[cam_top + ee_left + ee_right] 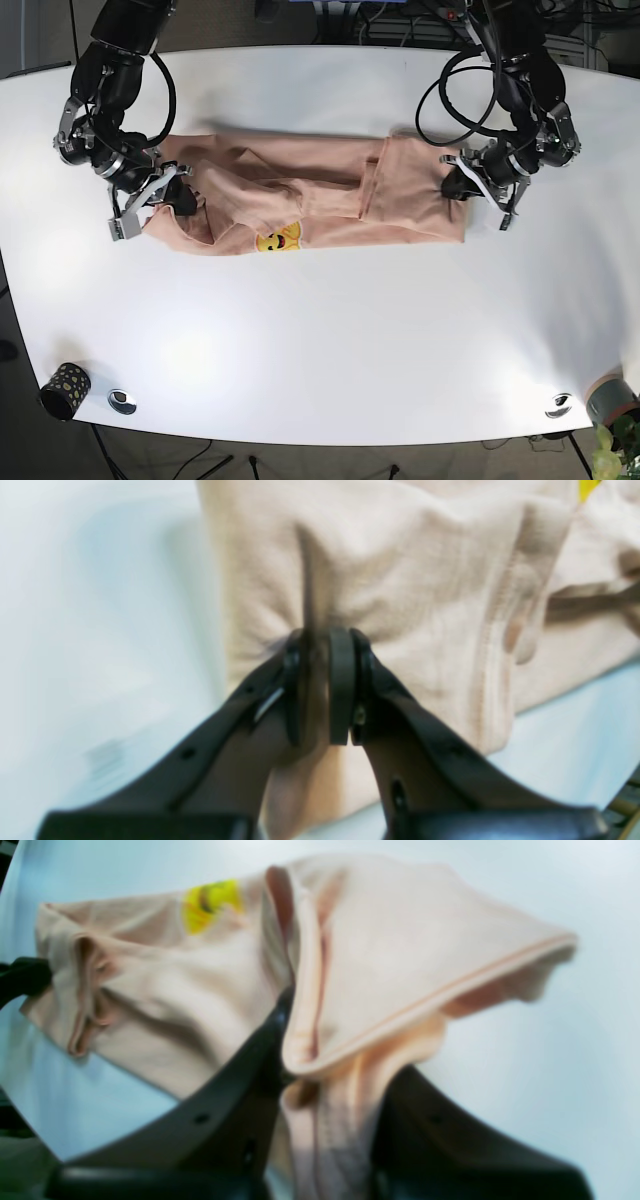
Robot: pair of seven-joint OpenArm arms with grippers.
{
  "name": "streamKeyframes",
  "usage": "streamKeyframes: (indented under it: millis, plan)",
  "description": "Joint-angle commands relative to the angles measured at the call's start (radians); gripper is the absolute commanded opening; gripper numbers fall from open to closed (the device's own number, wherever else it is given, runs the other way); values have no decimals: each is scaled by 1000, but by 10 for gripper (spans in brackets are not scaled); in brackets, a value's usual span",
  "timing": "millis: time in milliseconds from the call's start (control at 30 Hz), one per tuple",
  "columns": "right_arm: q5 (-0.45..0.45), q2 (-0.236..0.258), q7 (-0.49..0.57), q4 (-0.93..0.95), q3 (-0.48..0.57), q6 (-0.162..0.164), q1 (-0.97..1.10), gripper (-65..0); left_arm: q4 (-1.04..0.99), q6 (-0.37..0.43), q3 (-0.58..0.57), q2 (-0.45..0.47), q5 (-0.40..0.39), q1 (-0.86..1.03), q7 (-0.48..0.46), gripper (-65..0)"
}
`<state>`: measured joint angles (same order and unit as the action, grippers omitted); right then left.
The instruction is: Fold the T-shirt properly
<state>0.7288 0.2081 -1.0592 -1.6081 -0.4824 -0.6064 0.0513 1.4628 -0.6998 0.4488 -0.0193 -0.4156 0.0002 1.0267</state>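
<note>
A peach T-shirt [320, 190] with a yellow smiley print [278, 240] lies crumpled in a long band across the far half of the white table [330, 340]. My left gripper [456, 186] is at the shirt's right end in the base view. In the left wrist view it [320, 680] is shut on a pinch of the shirt [425, 580]. My right gripper [180, 197] is at the shirt's left end. In the right wrist view it [330, 1075] is shut on a bunched hem of the shirt [400, 940], with the print [210, 902] beyond.
A dark speckled cup [64, 390] stands at the near left corner beside a metal disc [122, 401]. Another disc [558, 404] and a small plant [610, 450] are at the near right corner. Cables hang behind the far edge.
</note>
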Motion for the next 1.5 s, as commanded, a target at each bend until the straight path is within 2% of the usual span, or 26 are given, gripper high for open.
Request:
streamKeyframes:
  millis: [0, 133, 300, 667, 833, 1067, 1200, 1367, 1400, 1467]
  plan:
    - [25, 15, 23, -111, -9, -8, 8, -650, 3, 2, -58, -20, 25, -1, 31, -587]
    - [31, 14, 21, -231, -8, -11, 34, -650, 2, 2, -143, -43, 24, -1, 30, -587]
    - [33, 6, 18, -361, 6, -17, 60, -650, -26, 2, -155, -98, 22, -2, 17, -587]
    - [25, -8, 24, -386, 284, -16, 54, -650, -147, 2, -157, -133, 16, -50, 16, -587]
    - [22, -89, 26, -292, 324, -13, -1, -650, -149, 2, -157, -135, 16, -50, 16, -587]
    - [22, -146, 26, -102, 333, -13, -103, -650, -149, 2, -155, -135, 16, -50, 16, -587]
    - [22, -158, 26, -62, 340, -11, -133, -650, -149, 2, -155, -135, 16, -50, 16, -587]
    - [10, -151, 26, -14, 426, -8, -163, -650, -150, 2, -155, -135, 16, -50, 16, -587]
    - [-13, -152, 26, -8, 442, -8, -166, -626, -150, 2, -155, -135, 16, -50, 16, -587]
    - [-76, -158, 26, -10, 463, -8, -167, -528, -147, 2, -155, -135, 16, -50, 16, -587]
